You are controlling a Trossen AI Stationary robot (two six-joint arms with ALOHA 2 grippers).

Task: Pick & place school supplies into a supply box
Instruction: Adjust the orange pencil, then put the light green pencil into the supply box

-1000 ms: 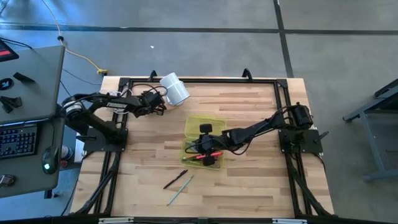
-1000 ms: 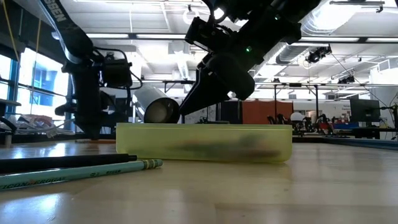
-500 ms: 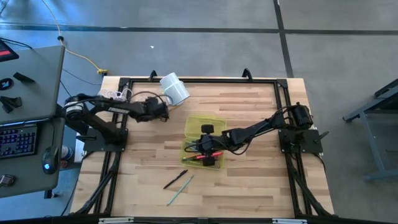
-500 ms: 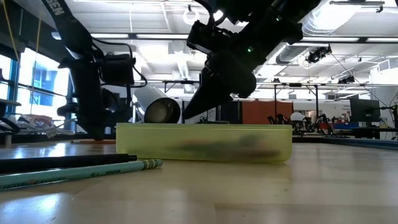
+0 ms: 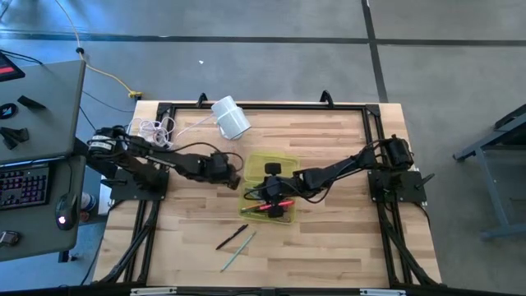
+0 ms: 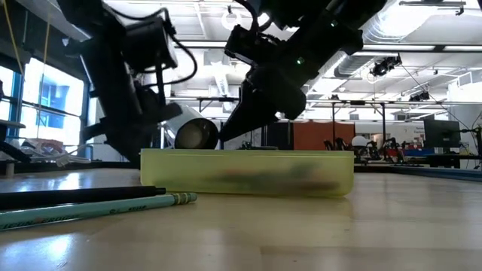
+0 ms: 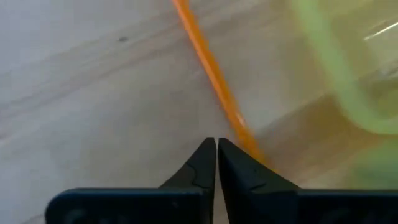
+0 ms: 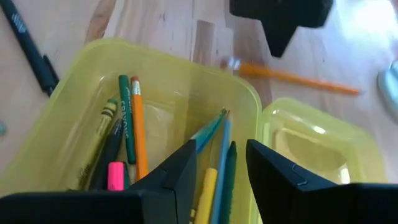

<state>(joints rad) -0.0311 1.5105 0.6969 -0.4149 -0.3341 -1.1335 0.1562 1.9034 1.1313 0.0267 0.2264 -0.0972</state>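
The yellow-green supply box lies open mid-table, its tray holding several pens and pencils, its lid flat beside it. My right gripper hovers open over the tray. My left gripper is shut and low over the table at the box's left side, beside an orange pencil lying flat on the wood. A black pen and a teal pencil lie nearer the table's near edge. My left gripper's shut fingertips stand right beside the orange pencil's end near the box, coming from above and slanting down; I cannot tell whether they touch it. The pencil lies flat on the table.
A white cylinder lies on its side near the far edge, with a coiled white cord to its left. A dark frame borders the table. Bare wood lies right of the box and along the near edge.
My left arm has swung from beside the white cylinder near the far edge toward the near edge and rightward, reaching down to the box's left side. My right gripper has stayed over the tray.
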